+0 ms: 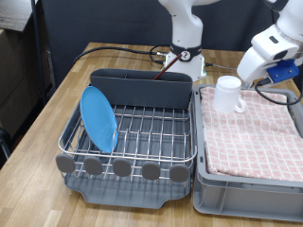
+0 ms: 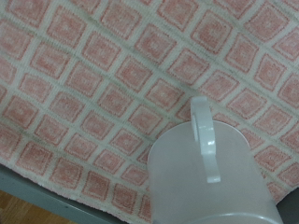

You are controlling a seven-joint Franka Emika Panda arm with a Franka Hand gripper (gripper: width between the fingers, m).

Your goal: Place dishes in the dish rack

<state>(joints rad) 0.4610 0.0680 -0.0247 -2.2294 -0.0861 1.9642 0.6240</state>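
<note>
Mug [image 1: 227,94] near crate [image 1: 248,177] corner – gripper [image 1: 262,83] just beside, plate [image 1: 98,118] racked.

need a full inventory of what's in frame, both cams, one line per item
plate: 1, light blue, standing on edge in the dish rack, towards the exterior view's left
dish rack: 1, silver wire on a dark grey tray, tall grey back compartment, grey discs along the front; on the table
mug: 1, white, handled, on the checked cloth at the crate's far end; fills the wrist view's lower part
crate: 1, grey, at the exterior view's right, beside the rack
cloth: 1, pink and white checked, lining the crate
table: 1, wooden
cables: dark, on the table behind the rack
gripper: 1, white arm, just beside the mug; fingers not visible
</note>
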